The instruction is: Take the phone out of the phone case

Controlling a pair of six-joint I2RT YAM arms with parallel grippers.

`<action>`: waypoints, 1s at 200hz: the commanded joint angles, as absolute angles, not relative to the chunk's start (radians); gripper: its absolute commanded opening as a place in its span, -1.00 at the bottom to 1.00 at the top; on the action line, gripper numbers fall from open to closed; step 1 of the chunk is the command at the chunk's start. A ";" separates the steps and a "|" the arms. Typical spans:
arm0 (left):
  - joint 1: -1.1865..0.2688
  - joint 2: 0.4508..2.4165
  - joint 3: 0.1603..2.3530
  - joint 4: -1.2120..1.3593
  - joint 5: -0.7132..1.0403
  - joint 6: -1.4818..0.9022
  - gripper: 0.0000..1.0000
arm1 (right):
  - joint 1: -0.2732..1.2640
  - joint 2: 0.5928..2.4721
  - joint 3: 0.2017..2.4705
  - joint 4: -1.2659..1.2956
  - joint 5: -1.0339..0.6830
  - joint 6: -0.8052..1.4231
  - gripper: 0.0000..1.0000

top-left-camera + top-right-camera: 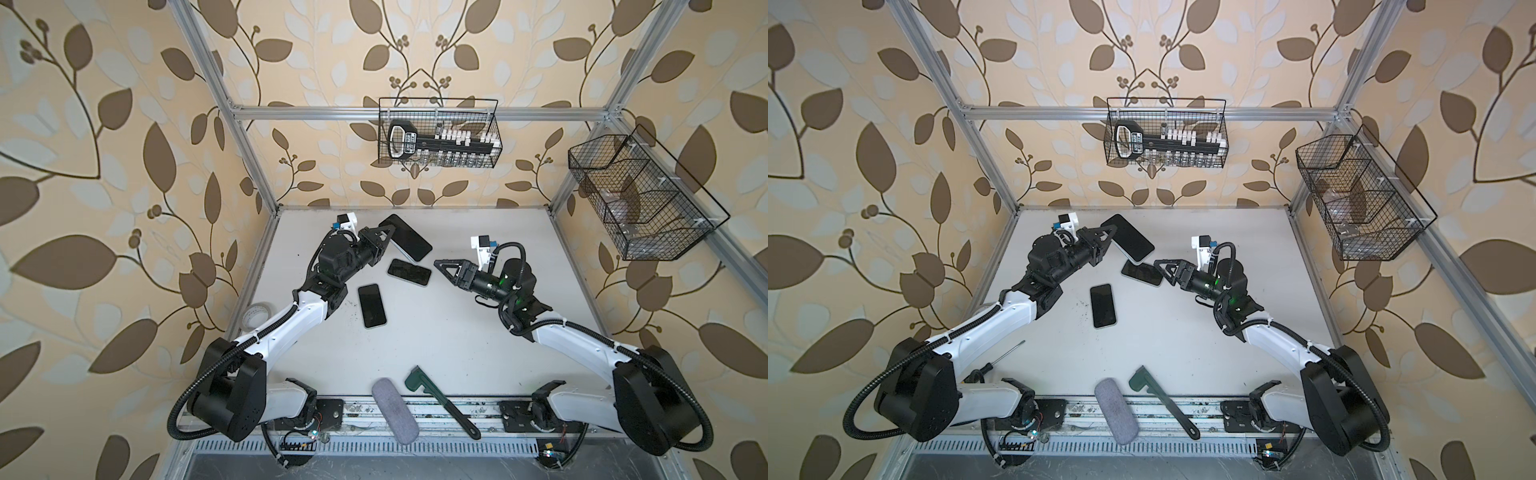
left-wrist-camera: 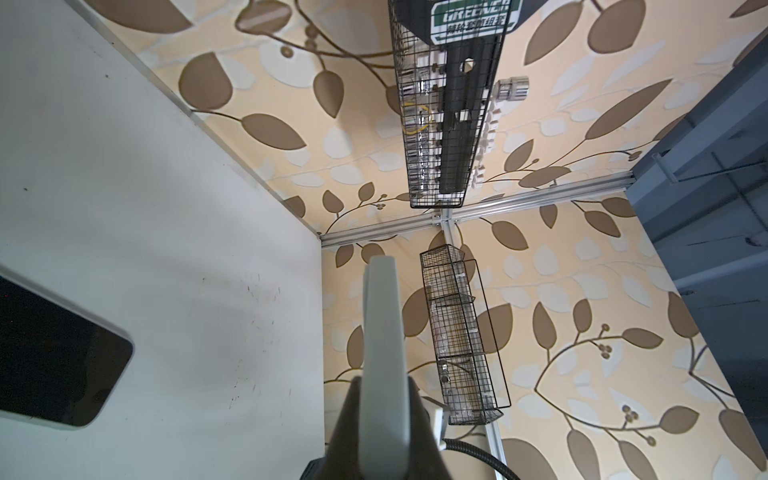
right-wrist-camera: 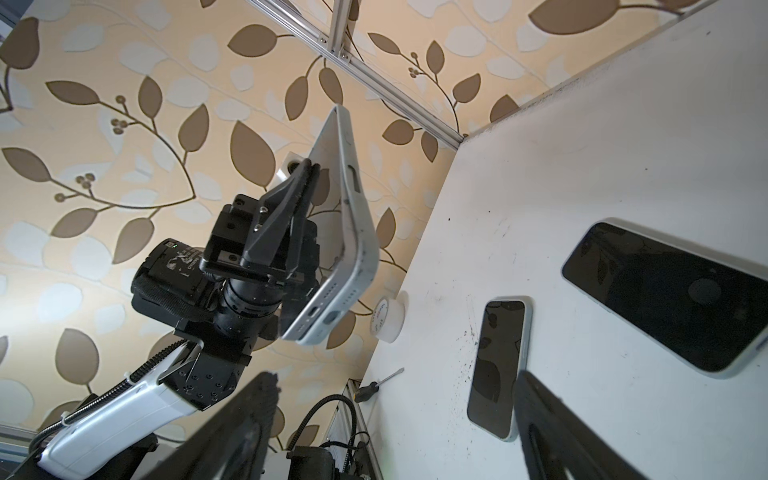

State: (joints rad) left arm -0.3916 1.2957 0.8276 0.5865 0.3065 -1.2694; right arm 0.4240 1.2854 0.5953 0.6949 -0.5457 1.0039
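We see left gripper (image 3: 311,166) clamped on the phone (image 1: 409,239), in its case (image 3: 357,232), up off the table (image 1: 457,332). Right gripper (image 1: 439,267) open, empty. We'd pinch a case corner, peel slowly, left holding firm.

The left arm (image 1: 286,320) and right arm (image 1: 582,340) had glossy white shells on their long links and matte black housings at the joints. Ribbed black conduit (image 3: 143,365) ran along each arm and off the shoulder. The left pincer (image 3: 309,168) and right pincer (image 1: 438,266) were black, with triangular trussed fingers and small screw heads (image 3: 262,209). A green light (image 1: 505,279) glowed on the right wrist.
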 commanded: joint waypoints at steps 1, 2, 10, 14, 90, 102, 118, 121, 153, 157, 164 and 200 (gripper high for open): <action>-0.393 1.254 0.824 0.733 0.321 -1.302 -1.00 | 0.436 1.320 0.581 0.841 -0.555 1.064 0.74; -0.394 1.253 0.824 0.733 0.321 -1.302 -1.00 | 0.436 1.322 0.580 0.844 -0.555 1.065 0.74; -0.396 1.251 0.824 0.733 0.322 -1.302 -1.00 | 0.437 1.335 0.581 0.867 -0.559 1.075 0.74; -0.396 1.250 0.825 0.733 0.323 -1.302 -1.00 | 0.438 1.340 0.583 0.876 -0.561 1.078 0.73; -0.405 1.251 0.819 0.757 0.329 -1.315 -1.00 | 0.452 1.401 0.629 0.897 -0.583 1.078 0.70; -0.406 1.252 0.821 0.759 0.333 -1.317 -1.00 | 0.453 1.410 0.632 0.908 -0.585 1.081 0.70; -0.408 1.250 0.821 0.759 0.336 -1.317 -1.00 | 0.454 1.420 0.636 0.923 -0.587 1.084 0.69; -0.408 1.250 0.821 0.759 0.336 -1.316 -1.00 | 0.454 1.422 0.638 0.926 -0.588 1.084 0.69; -0.408 1.253 0.818 0.756 0.337 -1.313 -1.00 | 0.459 1.447 0.647 0.960 -0.600 1.093 0.67; -0.408 1.254 0.818 0.757 0.337 -1.313 -1.00 | 0.460 1.451 0.647 0.964 -0.602 1.093 0.67; -0.408 1.257 0.817 0.759 0.339 -1.314 -1.00 | 0.460 1.458 0.650 0.967 -0.604 1.095 0.67; -0.411 1.265 0.816 0.772 0.342 -1.317 -1.00 | 0.460 1.496 0.659 1.021 -0.616 1.120 0.65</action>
State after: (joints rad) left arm -0.3996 1.2949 0.8116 0.6411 0.3134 -1.2942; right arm 0.4530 1.4700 0.6247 0.9321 -0.5922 1.0840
